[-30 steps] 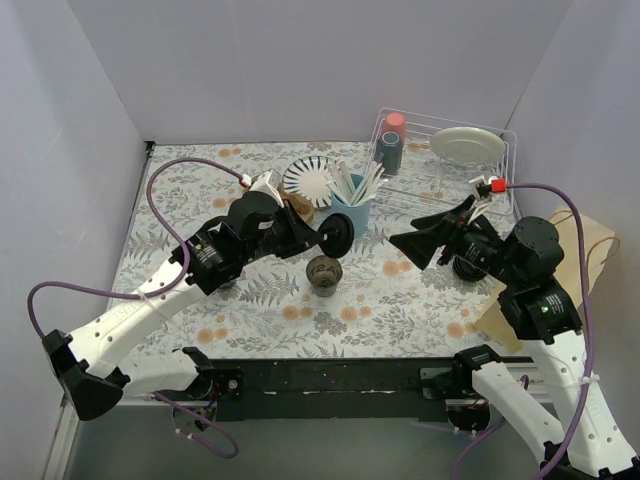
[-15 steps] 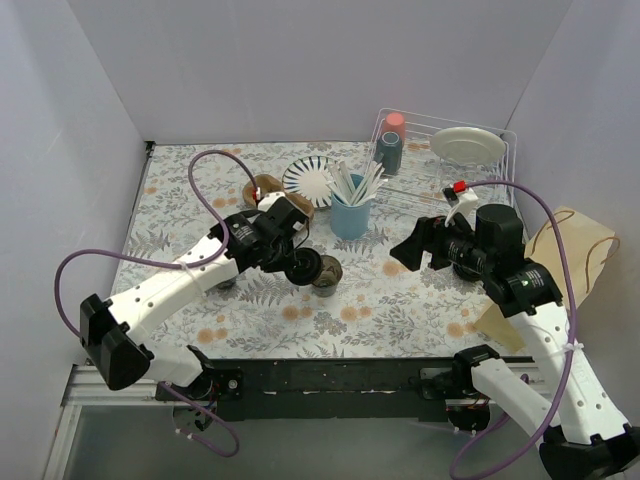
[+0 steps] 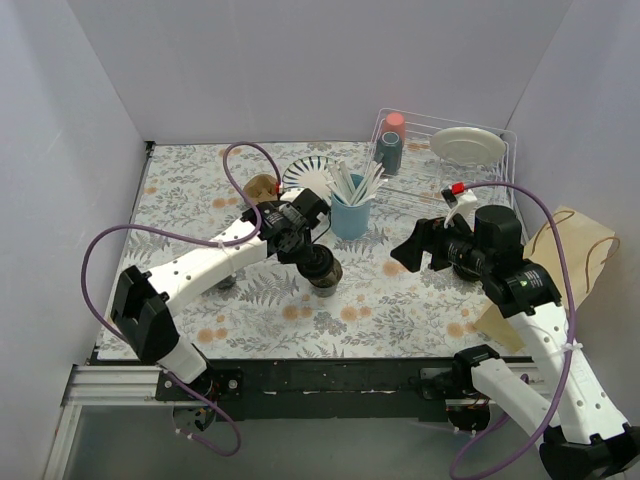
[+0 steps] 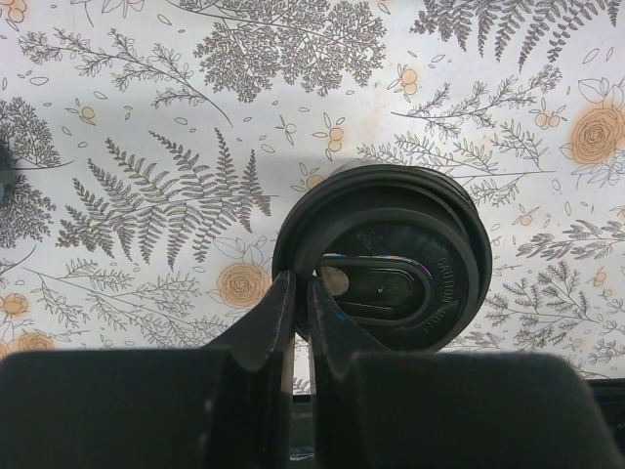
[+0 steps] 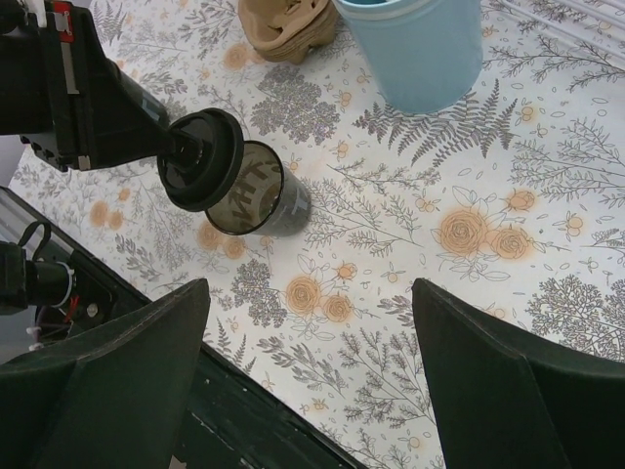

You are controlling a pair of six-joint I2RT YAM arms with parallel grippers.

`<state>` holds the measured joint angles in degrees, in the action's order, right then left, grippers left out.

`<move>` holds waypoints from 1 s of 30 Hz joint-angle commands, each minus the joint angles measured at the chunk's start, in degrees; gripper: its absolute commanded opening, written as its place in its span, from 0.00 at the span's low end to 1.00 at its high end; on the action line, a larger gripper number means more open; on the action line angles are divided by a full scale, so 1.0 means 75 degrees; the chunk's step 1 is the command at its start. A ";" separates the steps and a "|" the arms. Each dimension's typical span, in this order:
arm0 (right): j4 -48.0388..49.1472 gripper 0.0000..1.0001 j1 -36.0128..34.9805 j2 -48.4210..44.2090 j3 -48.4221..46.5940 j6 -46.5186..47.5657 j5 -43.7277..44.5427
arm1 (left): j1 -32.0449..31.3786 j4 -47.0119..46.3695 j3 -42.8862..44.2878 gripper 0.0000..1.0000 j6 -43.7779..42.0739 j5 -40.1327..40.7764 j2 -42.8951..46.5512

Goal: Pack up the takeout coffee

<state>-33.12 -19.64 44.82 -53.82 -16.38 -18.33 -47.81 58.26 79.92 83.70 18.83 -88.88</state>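
A dark takeout coffee cup (image 3: 326, 281) (image 5: 264, 198) stands open in the middle of the floral table. My left gripper (image 3: 311, 257) (image 4: 301, 293) is shut on the rim of its black lid (image 4: 386, 259) (image 5: 202, 158). The lid hangs tilted just over the cup's left rim, and in the left wrist view it hides the cup. My right gripper (image 3: 410, 248) (image 5: 311, 285) stands open and empty over the table, to the right of the cup. A brown paper bag (image 3: 598, 240) lies at the table's right edge.
Behind the cup stands a blue tumbler (image 3: 350, 215) (image 5: 415, 49) full of stirrers. A striped plate (image 3: 305, 180) and a cardboard cup holder (image 3: 263, 187) lie at the back. A wire rack (image 3: 420, 190) at the back right holds a plate (image 3: 466, 145) and a red-topped cup (image 3: 391, 145).
My left arm has come down toward the cup and turned the lid. The right arm came down early on, then held still.
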 commanded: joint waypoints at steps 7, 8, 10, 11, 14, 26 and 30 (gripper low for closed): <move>0.0233 0.91 -0.0030 -0.0070 0.0052 0.0086 -0.0041 | -0.0023 -0.0408 0.0079 0.02 -0.0121 -0.0132 -0.0266; 0.0221 0.91 -0.0030 -0.0069 0.0017 0.0087 -0.0041 | -0.0023 -0.0420 0.0067 0.02 -0.0133 -0.0155 -0.0278; 0.0210 0.91 -0.0030 -0.0058 -0.0031 0.0087 -0.0041 | -0.0047 -0.0467 0.0020 0.02 -0.0133 -0.0202 -0.0278; 0.0186 0.91 -0.0030 -0.0046 -0.0054 0.0087 -0.0041 | -0.0059 -0.0467 0.0008 0.02 -0.0110 -0.0202 -0.0290; 0.0198 0.91 -0.0030 -0.0081 -0.0031 0.0052 -0.0041 | -0.0094 -0.0444 -0.0062 0.04 -0.0098 -0.0179 -0.0302; 0.0104 0.91 -0.0030 -0.0163 0.0016 0.0016 -0.0005 | -0.0199 -0.0327 -0.0132 0.05 -0.0004 -0.0179 -0.0430; 0.0092 0.91 -0.0030 -0.0163 0.0028 0.0028 -0.0006 | -0.0246 -0.0327 -0.0179 0.07 0.0008 -0.0249 -0.0454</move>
<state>-33.12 -19.64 44.21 -53.04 -16.34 -18.33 -49.04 55.48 79.18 83.44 17.08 -92.53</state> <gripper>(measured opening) 0.907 0.062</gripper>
